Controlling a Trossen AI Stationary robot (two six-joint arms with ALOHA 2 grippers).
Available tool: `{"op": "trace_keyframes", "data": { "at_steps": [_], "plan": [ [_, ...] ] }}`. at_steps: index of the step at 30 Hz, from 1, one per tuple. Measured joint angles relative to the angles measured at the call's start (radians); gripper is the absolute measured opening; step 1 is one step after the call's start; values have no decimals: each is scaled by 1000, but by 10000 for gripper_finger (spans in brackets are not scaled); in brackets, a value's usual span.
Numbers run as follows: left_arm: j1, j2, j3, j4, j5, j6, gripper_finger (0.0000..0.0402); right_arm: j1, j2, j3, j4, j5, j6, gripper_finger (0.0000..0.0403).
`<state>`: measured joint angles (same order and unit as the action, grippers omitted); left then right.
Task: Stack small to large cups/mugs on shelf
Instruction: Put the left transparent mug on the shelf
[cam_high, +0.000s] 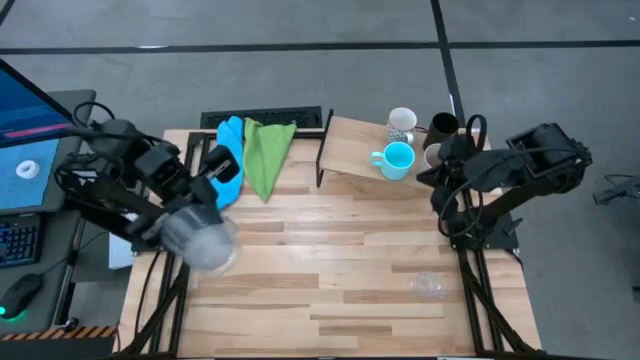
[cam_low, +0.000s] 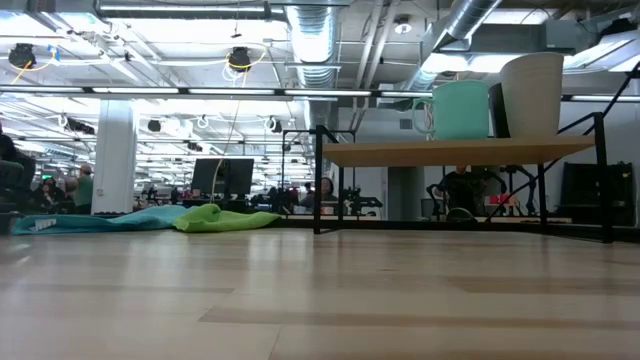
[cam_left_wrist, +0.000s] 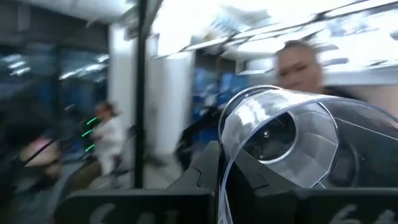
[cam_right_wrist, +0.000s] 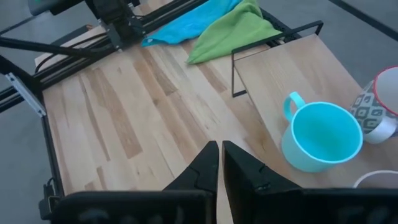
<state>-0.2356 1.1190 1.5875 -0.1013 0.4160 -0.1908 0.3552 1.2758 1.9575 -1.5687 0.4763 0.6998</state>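
Observation:
The shelf (cam_high: 352, 150) stands at the table's far right and also shows in the low view (cam_low: 460, 152). On it are a cyan handled mug (cam_high: 397, 160), a white mug (cam_high: 402, 123), a tall black cup (cam_high: 443, 127) and a beige tumbler (cam_low: 532, 95). My left gripper (cam_high: 192, 226) is raised high over the table's left side, shut on a small clear cup (cam_high: 205, 243). A second clear cup (cam_high: 428, 285) lies on the table at the near right. My right gripper (cam_right_wrist: 219, 152) is slightly open and empty, above the shelf's near edge beside the cyan mug (cam_right_wrist: 320, 137). My left gripper holds the clear cup by its wall at the rim (cam_left_wrist: 222, 163). One finger (cam_left_wrist: 252, 183) seems to be inside the cup and the other (cam_left_wrist: 202, 174) outside. The cup is lifted clear of the table and lies on its side along the fingers.
A blue cloth (cam_high: 230, 155) and a green cloth (cam_high: 266, 152) lie at the table's far edge, left of the shelf. The wide plank top (cam_high: 330, 260) between the arms is bare wood. A person shows in the room behind the held cup.

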Motion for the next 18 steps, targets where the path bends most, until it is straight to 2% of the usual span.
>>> {"op": "trace_keyframes", "data": {
  "at_steps": [4, 10, 14, 18],
  "plan": [
    [0, -2, 0, -173, -230, 74, 0, -15, 0, 0, 0, 1, 7, 43],
    [0, 38, -1, -395, -730, 166, 0, -34, 0, 0, 0, 0, 7, 43],
    [0, 93, -1, -491, -1017, 195, 0, -50, 0, 0, 11, 0, 8, 43],
    [0, 154, -1, -552, -1346, 225, 0, -70, 0, 0, 32, 0, 8, 43]
  ]
}}
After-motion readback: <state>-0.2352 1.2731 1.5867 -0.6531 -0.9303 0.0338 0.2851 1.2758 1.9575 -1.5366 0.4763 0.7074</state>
